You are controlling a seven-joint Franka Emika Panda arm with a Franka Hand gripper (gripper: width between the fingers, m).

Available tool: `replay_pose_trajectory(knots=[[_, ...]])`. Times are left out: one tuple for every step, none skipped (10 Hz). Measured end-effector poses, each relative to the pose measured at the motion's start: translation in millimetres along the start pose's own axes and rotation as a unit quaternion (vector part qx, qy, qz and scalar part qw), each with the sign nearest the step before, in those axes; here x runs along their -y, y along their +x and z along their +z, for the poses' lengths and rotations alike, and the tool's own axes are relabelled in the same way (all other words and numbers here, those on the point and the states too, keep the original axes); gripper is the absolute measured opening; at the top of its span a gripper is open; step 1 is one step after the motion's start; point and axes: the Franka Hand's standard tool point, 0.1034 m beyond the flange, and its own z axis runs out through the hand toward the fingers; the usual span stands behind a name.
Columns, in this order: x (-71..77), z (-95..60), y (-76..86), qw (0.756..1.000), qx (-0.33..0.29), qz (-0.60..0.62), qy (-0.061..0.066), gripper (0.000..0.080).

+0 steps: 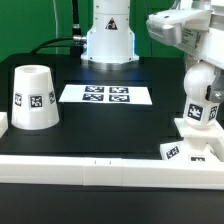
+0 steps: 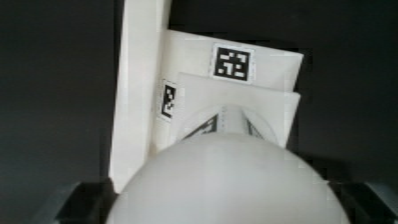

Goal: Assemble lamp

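Fingers (image 2: 71,207) clamped on bulb (image 1: 203,92), holding it upright above base (image 1: 193,138); shade (image 1: 33,97) well apart at nine o'clock on worktop (image 1: 110,128).

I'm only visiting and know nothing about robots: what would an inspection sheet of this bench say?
Surface: black table, marker board lying flat.
Job's things: shade standing wide end down at the exterior view's left; bulb upright on base at its right.
Clutter: nothing seen.
Grippers: gripper over the bulb; grip unclear.
Cables: black cable behind the table.
Surroundings: green backdrop, robot body at the rear.
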Motion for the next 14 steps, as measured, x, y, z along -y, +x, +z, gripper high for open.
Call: replay_pose_trajectory(knots=[[0.0, 0.0, -0.1, 1.0, 0.0, 0.008, 0.0, 0.0575], [0.1, 0.1, -0.3, 1.0, 0.0, 0.02, 0.0, 0.0575], [0.1, 0.1, -0.6, 1.0, 0.0, 0.02, 0.0, 0.0575], [0.1, 0.1, -0.4, 0.999, 0.0, 0.035, 0.0, 0.0575], [0.5, 0.2, -0.9, 0.997, 0.0, 0.074, 0.001, 0.0576], [1.1, 0.4, -2.2, 0.992, -0.002, 0.127, 0.003, 0.0576], [1.8, 0.5, -3.9, 0.984, -0.007, 0.178, 0.005, 0.0576], [2.0, 0.5, -5.7, 0.975, -0.013, 0.223, 0.007, 0.0576], [2.9, 1.3, -5.1, 0.965, -0.014, 0.262, 0.008, 0.0576], [3.1, 1.4, -4.9, 0.947, -0.018, 0.32, 0.011, 0.0576], [3.1, 1.4, -5.4, 0.928, -0.023, 0.371, 0.014, 0.0576], [2.4, 1.0, -4.7, 0.916, -0.023, 0.401, 0.013, 0.0576], [2.3, 0.9, -4.6, 0.903, -0.023, 0.429, 0.014, 0.0577], [2.2, 0.8, -4.6, 0.888, -0.022, 0.459, 0.015, 0.0577]])
